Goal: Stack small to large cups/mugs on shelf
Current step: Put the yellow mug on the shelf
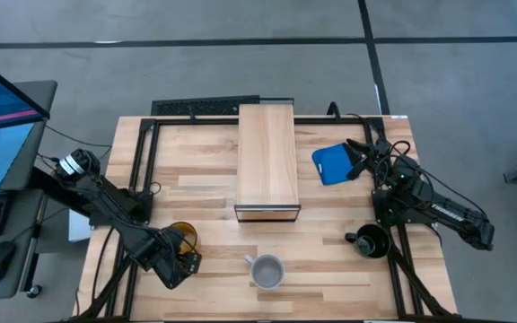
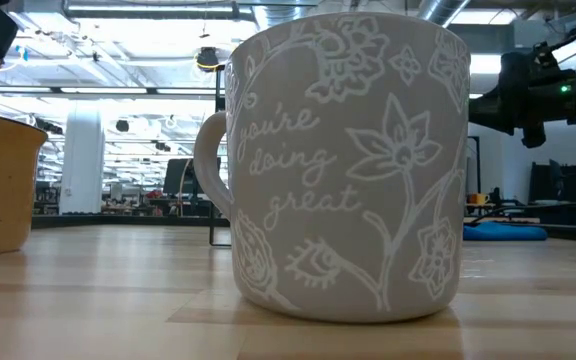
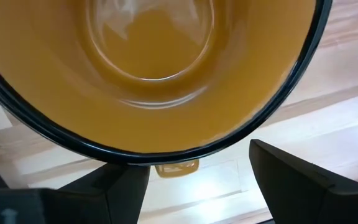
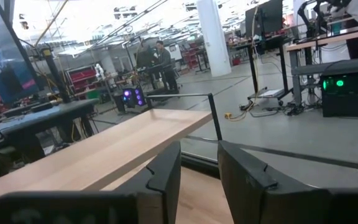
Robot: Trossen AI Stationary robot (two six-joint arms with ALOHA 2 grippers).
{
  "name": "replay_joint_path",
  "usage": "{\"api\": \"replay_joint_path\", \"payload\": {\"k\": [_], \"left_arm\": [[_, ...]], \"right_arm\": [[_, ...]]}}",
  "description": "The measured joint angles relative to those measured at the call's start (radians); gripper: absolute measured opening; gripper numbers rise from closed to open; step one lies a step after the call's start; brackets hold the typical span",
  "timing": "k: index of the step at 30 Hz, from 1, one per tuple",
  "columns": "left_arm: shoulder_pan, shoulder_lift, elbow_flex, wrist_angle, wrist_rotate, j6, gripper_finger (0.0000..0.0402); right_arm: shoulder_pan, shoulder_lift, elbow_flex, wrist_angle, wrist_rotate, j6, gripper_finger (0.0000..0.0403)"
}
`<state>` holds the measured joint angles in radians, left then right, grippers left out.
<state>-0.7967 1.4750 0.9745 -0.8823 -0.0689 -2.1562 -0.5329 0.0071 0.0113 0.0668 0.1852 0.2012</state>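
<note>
The left gripper (image 1: pixel 176 260), open over the yellow mug (image 1: pixel 183 237) left of the shelf (image 1: pixel 267 161), should pinch its hard, slippery, breakable wall at the rim.

High view: overhead, straight down, whole slatted wooden table (image 1: pixel 330 269) in frame. Low view: table height, level, almost against the light grey floral-print mug (image 2: pixel 348 165), which fills its frame; high view shares it (image 1: pixel 267 270). Left wrist view: looks close down into the yellow-orange mug with dark rim (image 3: pixel 148 68), also in high view (image 1: pixel 180 237). Right wrist view: faces along the long light-wood shelf (image 4: pixel 104 152) into the room.
</note>
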Motion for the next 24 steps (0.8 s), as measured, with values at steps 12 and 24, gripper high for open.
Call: {"api": "replay_joint_path", "payload": {"k": [12, 24], "left_arm": [[0.0, 0.0, 0.0, -0.032, 0.001, 0.0, 0.0263], [0.0, 0.0, 0.0, -0.081, 0.001, -0.052, 0.025]], "right_arm": [[0.0, 0.0, 0.0, -0.001, 0.0, 0.0, 0.0128], [0.0, 0.0, 0.0, -0.001, 0.0, 0.0, 0.0128]]}}
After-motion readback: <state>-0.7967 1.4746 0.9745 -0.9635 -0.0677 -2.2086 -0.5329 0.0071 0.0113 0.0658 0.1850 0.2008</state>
